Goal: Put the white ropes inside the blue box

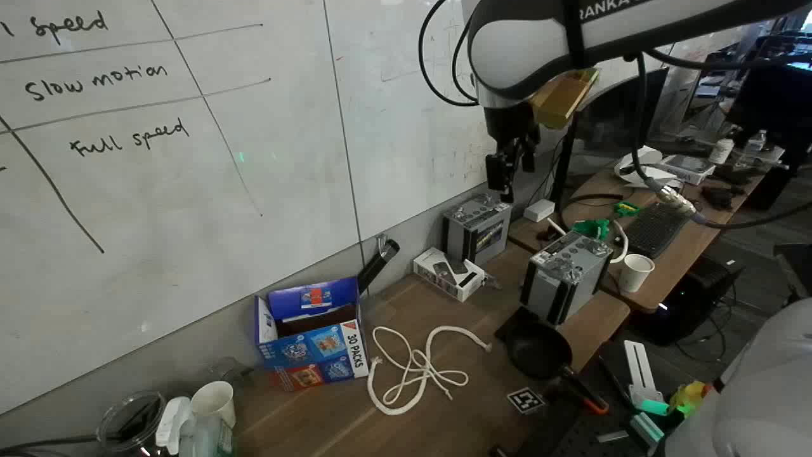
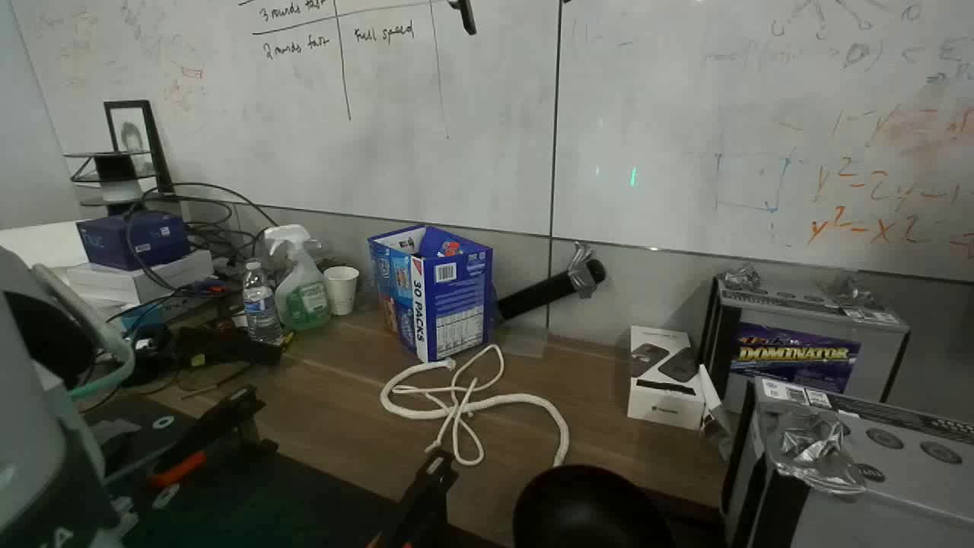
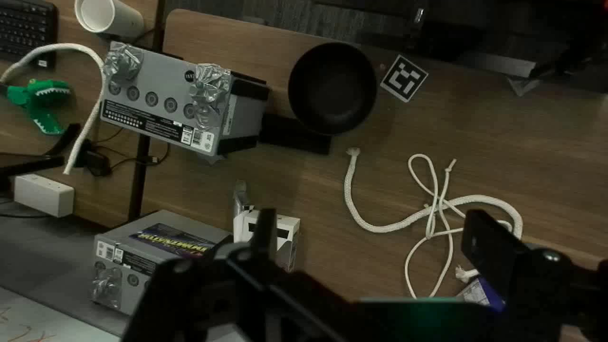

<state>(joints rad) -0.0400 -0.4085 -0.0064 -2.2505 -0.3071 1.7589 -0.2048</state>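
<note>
Apparently all the work lies ahead as the white ropes rest in loose loops on the counter, just beside the open-topped blue box, with no rope visible inside. The gripper, spread wide and holding nothing, hangs high, well apart from the ropes. Left to do, it seems: a reach down, a grasp, a lift over the rim and a release into the box.

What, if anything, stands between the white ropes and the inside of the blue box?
No separate object is visible there. The white ropes lie on the table beside the blue box, whose top is open. Only the box's own side walls stand in the way, so the ropes would probably need lifting over them.
</note>
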